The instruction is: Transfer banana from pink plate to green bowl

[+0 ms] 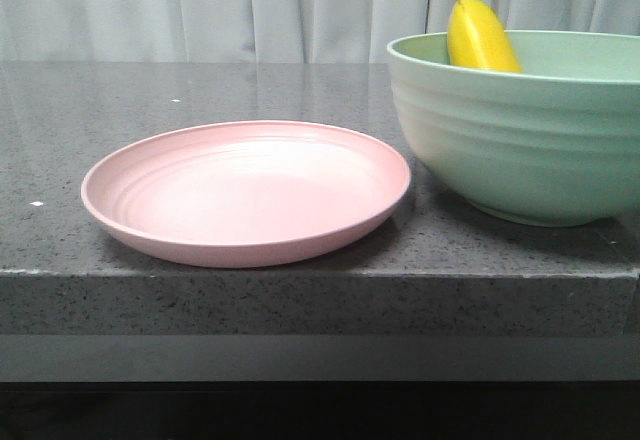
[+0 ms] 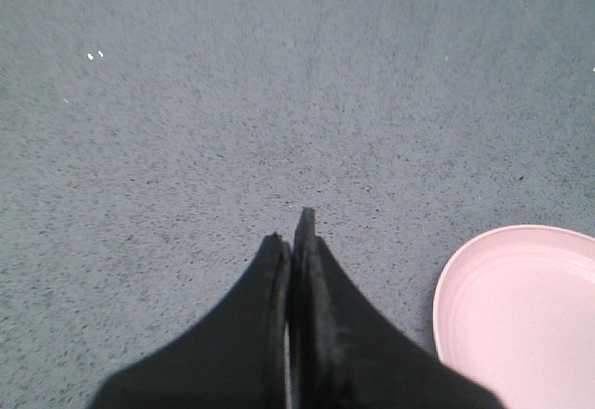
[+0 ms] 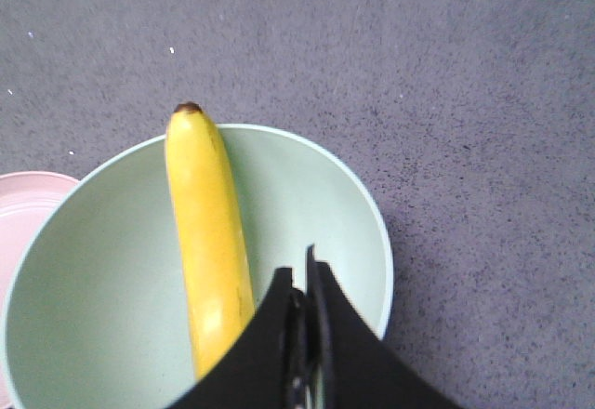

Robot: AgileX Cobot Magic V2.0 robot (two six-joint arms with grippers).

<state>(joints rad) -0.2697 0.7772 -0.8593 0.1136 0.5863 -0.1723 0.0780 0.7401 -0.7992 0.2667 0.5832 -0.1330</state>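
The yellow banana (image 1: 479, 38) leans inside the green bowl (image 1: 520, 140) at the right, its dark tip sticking up over the far rim. In the right wrist view the banana (image 3: 209, 232) lies across the bowl (image 3: 93, 307). My right gripper (image 3: 302, 274) is shut and empty above the bowl, beside the banana. The pink plate (image 1: 245, 192) sits empty at the table's front middle. My left gripper (image 2: 290, 228) is shut and empty over bare table, left of the plate (image 2: 521, 316). Neither gripper shows in the front view.
The dark speckled stone table (image 1: 200, 90) ends in a front edge just below the plate and bowl. A pale curtain (image 1: 200, 5) hangs behind. Bowl and plate stand close together, almost touching.
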